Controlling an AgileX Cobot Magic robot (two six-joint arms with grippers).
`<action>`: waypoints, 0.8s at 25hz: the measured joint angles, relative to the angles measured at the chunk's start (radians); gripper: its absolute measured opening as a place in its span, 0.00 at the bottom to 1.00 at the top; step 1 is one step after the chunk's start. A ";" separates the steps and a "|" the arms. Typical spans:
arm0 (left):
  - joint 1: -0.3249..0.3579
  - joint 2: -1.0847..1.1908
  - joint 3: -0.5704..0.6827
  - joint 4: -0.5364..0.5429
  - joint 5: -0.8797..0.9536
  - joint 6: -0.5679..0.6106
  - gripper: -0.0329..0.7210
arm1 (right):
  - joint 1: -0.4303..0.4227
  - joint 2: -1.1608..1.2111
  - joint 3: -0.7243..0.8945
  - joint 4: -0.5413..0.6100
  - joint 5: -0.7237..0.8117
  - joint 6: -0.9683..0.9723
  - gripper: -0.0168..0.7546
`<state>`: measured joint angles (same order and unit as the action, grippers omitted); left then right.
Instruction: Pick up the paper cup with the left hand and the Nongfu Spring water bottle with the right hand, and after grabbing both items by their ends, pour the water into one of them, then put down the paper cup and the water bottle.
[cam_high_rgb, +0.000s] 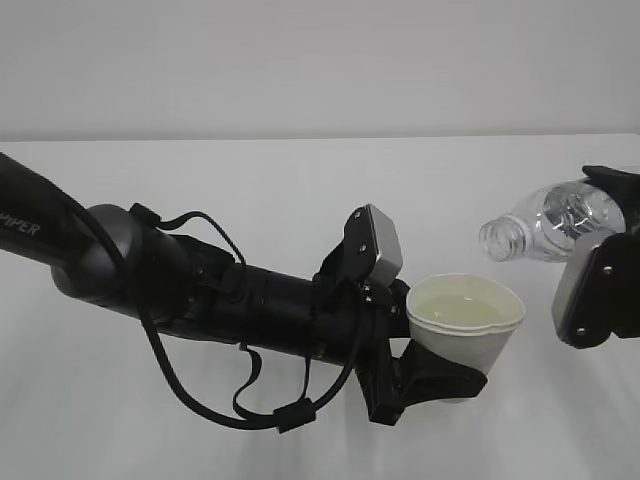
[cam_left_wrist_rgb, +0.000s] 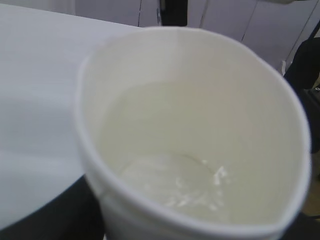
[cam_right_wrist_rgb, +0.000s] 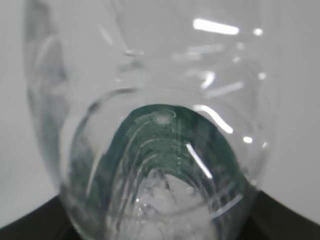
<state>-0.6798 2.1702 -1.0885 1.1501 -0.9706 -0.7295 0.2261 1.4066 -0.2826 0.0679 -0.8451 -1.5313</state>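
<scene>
My left gripper (cam_high_rgb: 443, 379) is shut on the lower part of the white paper cup (cam_high_rgb: 465, 328), holding it upright above the table. Clear water (cam_high_rgb: 460, 306) lies in the cup. In the left wrist view the cup (cam_left_wrist_rgb: 190, 115) fills the frame, with water (cam_left_wrist_rgb: 175, 185) at its bottom. At the right edge, my right gripper (cam_high_rgb: 608, 238) is shut on the base end of the Nongfu Spring water bottle (cam_high_rgb: 545, 225). The bottle lies tilted, its open mouth pointing left, above and to the right of the cup's rim. Seen from behind in the right wrist view, the bottle (cam_right_wrist_rgb: 150, 125) shows a green tint.
The white table (cam_high_rgb: 300, 180) runs back to a pale wall. The long black left arm (cam_high_rgb: 200, 290) with looping cables stretches across the left and middle of the exterior view. Grey cabinet fronts (cam_left_wrist_rgb: 225, 20) stand behind the table in the left wrist view.
</scene>
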 joint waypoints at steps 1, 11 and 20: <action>0.000 0.000 0.000 0.000 0.000 0.000 0.64 | 0.000 0.000 0.000 0.000 0.000 0.019 0.58; 0.000 0.000 0.000 -0.057 0.011 0.000 0.64 | 0.000 0.000 0.000 0.000 -0.013 0.312 0.58; 0.002 0.000 0.000 -0.092 0.015 0.040 0.64 | 0.000 0.003 0.000 0.000 -0.061 0.575 0.58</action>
<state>-0.6778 2.1702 -1.0885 1.0582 -0.9558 -0.6897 0.2261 1.4098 -0.2826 0.0679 -0.9057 -0.9567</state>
